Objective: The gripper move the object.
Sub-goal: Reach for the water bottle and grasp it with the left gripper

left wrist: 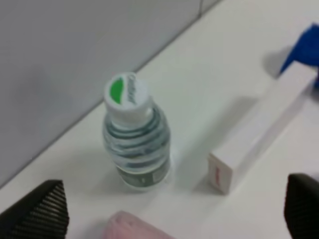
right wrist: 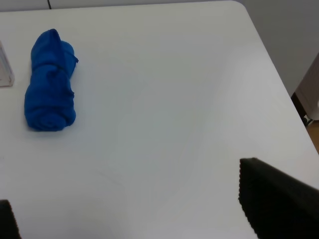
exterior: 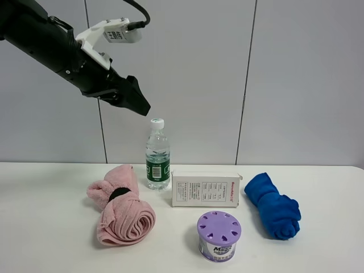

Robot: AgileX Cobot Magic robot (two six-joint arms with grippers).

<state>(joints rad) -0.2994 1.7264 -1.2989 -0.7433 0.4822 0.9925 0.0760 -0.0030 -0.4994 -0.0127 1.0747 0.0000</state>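
Note:
The clear water bottle (exterior: 157, 156) with a white cap and dark green label stands upright on the white table near the back wall. It also shows in the left wrist view (left wrist: 137, 144), seen from above. My left gripper (exterior: 136, 102) hangs in the air above and to the left of the bottle, apart from it. Its jaws are open and empty in the left wrist view (left wrist: 172, 221). My right gripper (right wrist: 139, 221) is open and empty over bare table; it is out of the exterior view.
A white box (exterior: 206, 189) lies right of the bottle. A rolled pink towel (exterior: 119, 207) lies in front and left of it. A purple-lidded can (exterior: 219, 236) stands at the front. A rolled blue towel (exterior: 273, 205) lies at the right, also in the right wrist view (right wrist: 49, 82).

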